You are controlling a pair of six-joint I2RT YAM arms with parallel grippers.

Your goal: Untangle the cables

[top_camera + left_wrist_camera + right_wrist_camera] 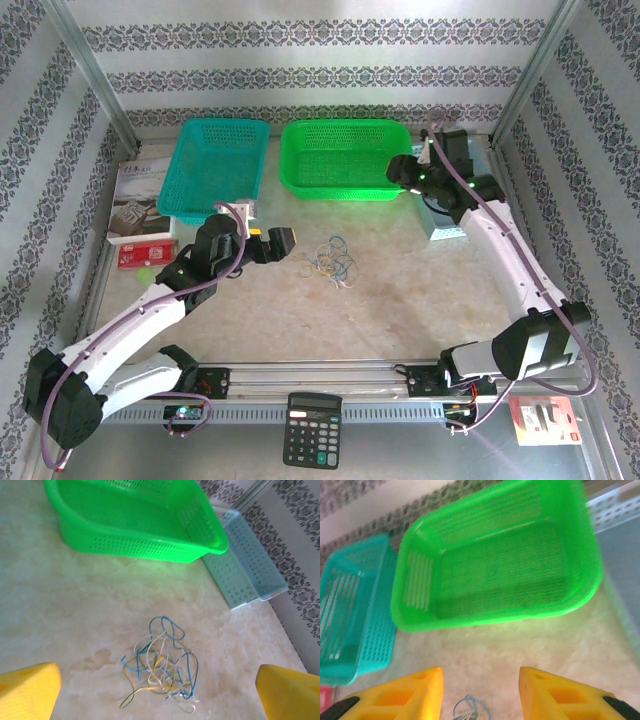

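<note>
The left gripper hangs with its fingers wide apart and empty. Just ahead of it the cables lie on the surface in one small knot of blue, yellow and whitish loops, so no strand looks freed and the whole job seems left to do. Further right, the right gripper hovers partly spread and empty, well apart from the tangle, with the green basket right before it and a teal basket beyond; I see no obstacle between either gripper and the cables.
</note>
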